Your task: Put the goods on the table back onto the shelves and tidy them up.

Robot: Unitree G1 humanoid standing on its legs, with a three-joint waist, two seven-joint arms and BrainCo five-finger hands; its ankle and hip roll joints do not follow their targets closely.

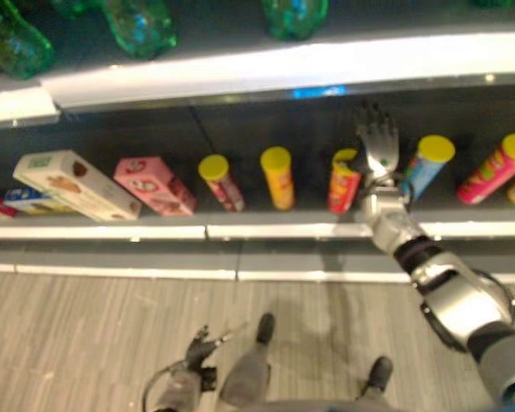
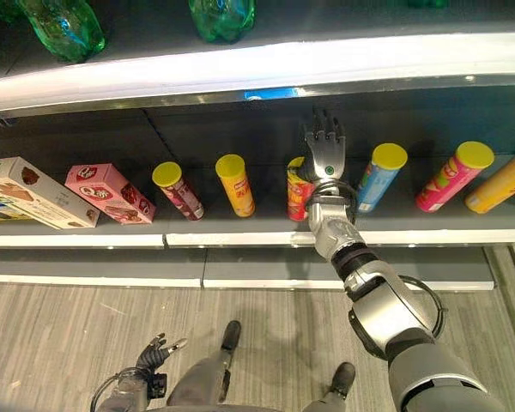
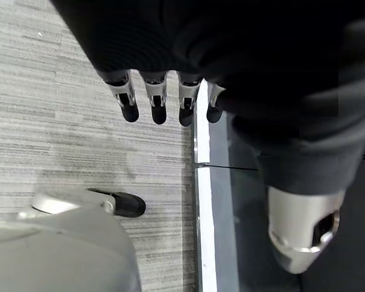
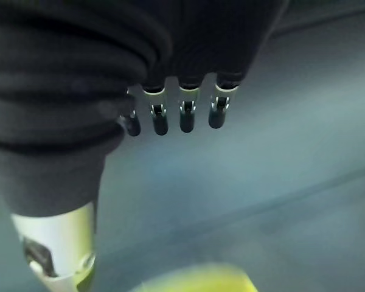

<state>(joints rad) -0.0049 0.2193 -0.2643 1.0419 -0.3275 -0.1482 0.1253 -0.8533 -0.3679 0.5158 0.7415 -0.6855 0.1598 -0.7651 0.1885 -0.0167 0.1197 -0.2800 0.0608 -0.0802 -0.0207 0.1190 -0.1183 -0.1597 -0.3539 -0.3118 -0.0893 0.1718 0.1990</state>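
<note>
Several snack cans with yellow lids stand upright on the lower shelf [image 1: 266, 230]: a maroon can [image 1: 221, 182], a yellow can [image 1: 278, 177], a red can [image 1: 343, 184], a blue can [image 1: 429, 165] and a pink can [image 1: 496, 167]. My right hand [image 1: 376, 137] reaches into the shelf between the red and blue cans, fingers [image 4: 185, 112] straight and holding nothing. It sits just beside and past the red can [image 2: 299, 190]; I cannot tell whether they touch. A yellow lid [image 4: 201, 280] shows beneath it. My left hand [image 2: 154, 352] hangs low over the floor, fingers [image 3: 158, 103] relaxed and empty.
A pink box [image 1: 154, 184] and a white box [image 1: 75, 184] lie at the shelf's left end. Green bottles [image 1: 142, 24] stand on the shelf above. An orange can [image 2: 502, 182] stands at the far right. Grey striped floor [image 1: 112, 335] runs below the shelf base.
</note>
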